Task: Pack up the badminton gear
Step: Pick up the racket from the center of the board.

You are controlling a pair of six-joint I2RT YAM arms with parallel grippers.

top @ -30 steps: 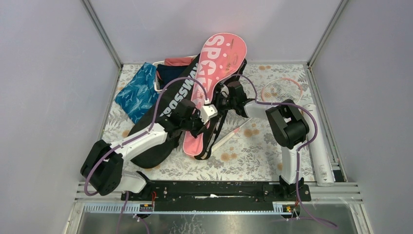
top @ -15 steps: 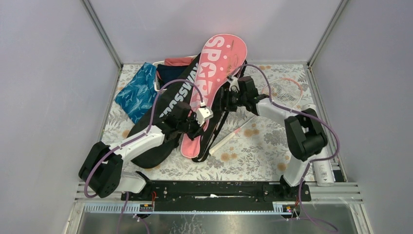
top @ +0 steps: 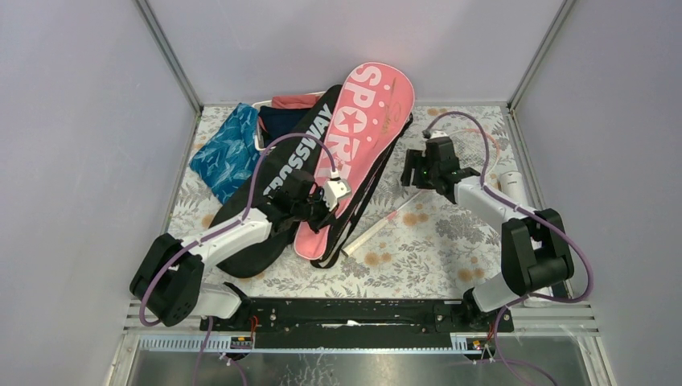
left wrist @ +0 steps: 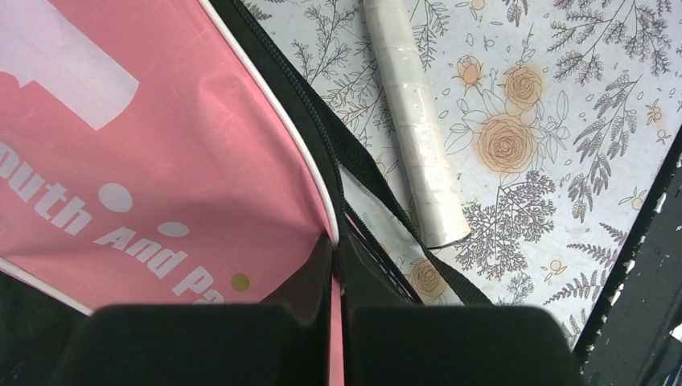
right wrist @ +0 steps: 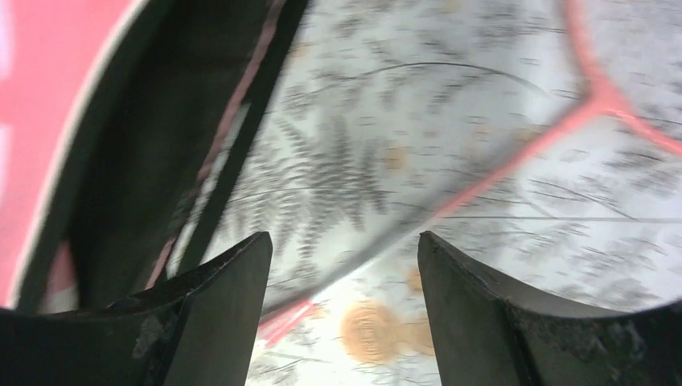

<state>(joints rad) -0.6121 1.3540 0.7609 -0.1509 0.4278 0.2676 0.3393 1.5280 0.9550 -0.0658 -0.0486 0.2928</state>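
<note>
The pink "SPORT" bag (top: 354, 145) lies slanted over the black "CROSSWAY" bag (top: 281, 173). My left gripper (top: 322, 213) is shut on the pink bag's (left wrist: 161, 161) lower edge, at its white piping beside the black zipper; in the left wrist view the gripper (left wrist: 336, 249) pinches that seam. A racket with a white handle (top: 374, 233) (left wrist: 414, 137) lies on the floral cloth, its pink frame (top: 466, 137) to the right. My right gripper (top: 412, 170) (right wrist: 344, 249) hovers open over the racket's shaft (right wrist: 499, 165), holding nothing. A white shuttlecock tube (top: 511, 178) shows partly behind the right arm.
A white basket (top: 259, 133) with navy and red clothes stands at the back left, next to a blue patterned cloth (top: 228, 150). Metal frame rails border the cloth on all sides. The black rail carrying the arm bases runs along the near edge.
My right gripper has opened and drawn back to the right, away from the pink bag, to above the racket shaft. The pink bag's top has shifted right. The left gripper stays shut.
</note>
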